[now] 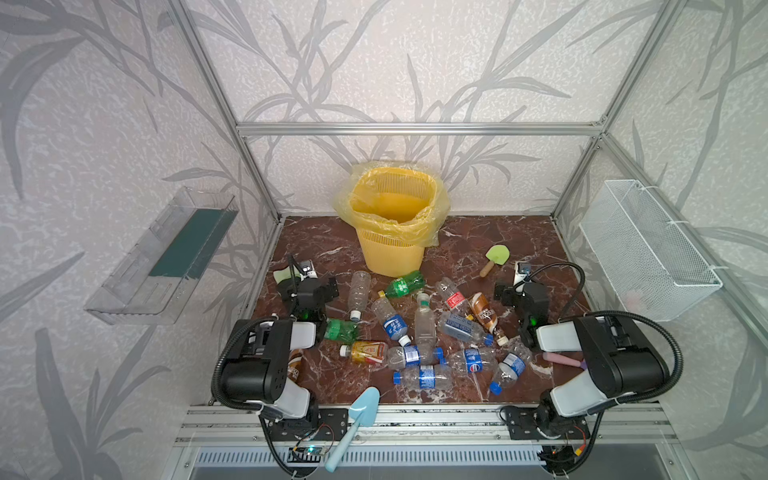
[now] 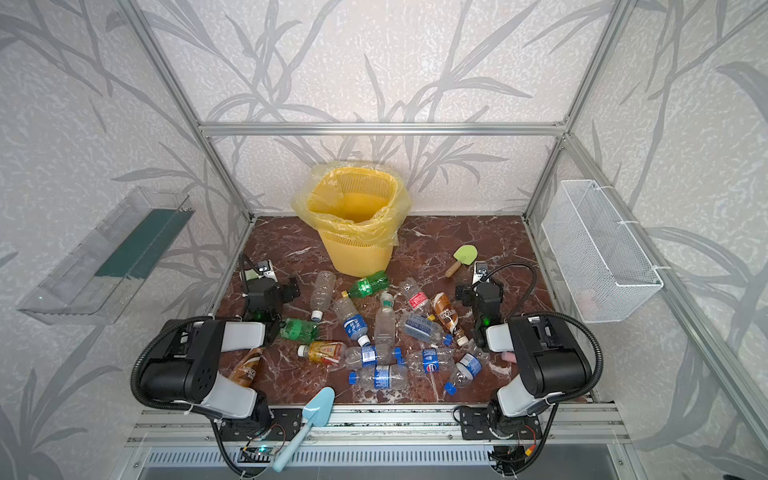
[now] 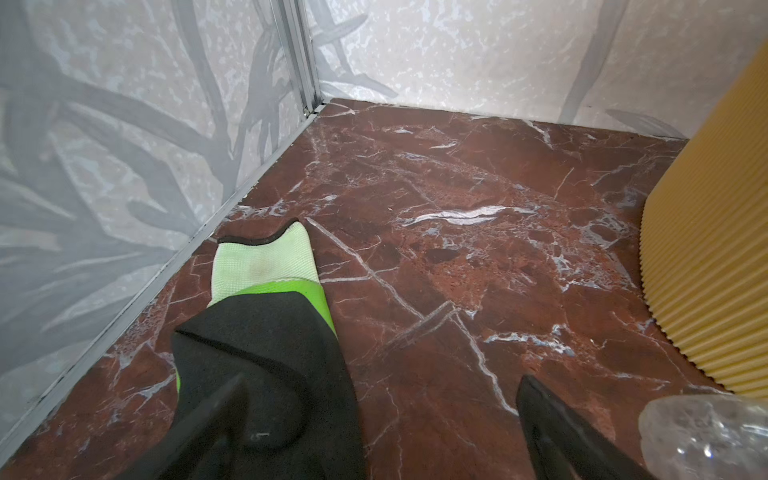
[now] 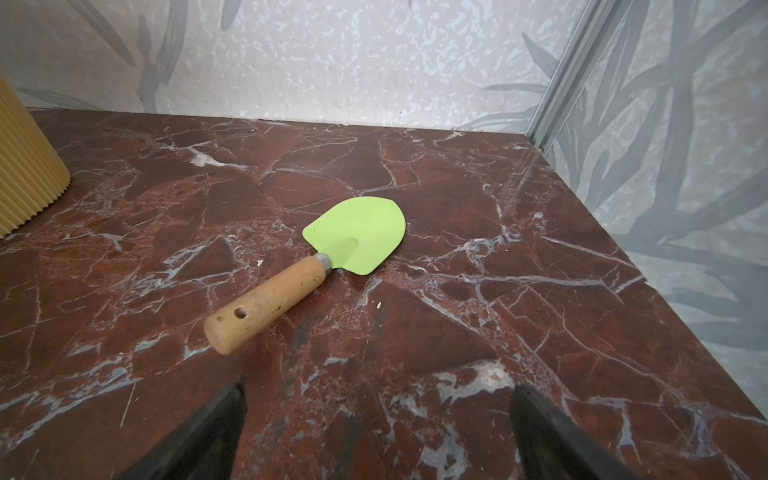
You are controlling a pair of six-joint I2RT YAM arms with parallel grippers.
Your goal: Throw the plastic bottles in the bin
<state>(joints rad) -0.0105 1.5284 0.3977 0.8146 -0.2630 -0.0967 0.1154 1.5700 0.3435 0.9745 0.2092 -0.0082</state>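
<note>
No plastic bottles [image 1: 424, 328] appeared binned yet: they lay scattered mid-frame on the desk [image 1: 316, 237], below the bin [image 1: 390, 253]. Left gripper [image 3: 380, 380] and right gripper [image 4: 378, 388] both gaped wide, empty.

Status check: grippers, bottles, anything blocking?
Left gripper, right gripper open, empty. Plastic bottles loose on table, none visible in bin. Glove by left, green trowel ahead of right; neither blocks bin.
</note>
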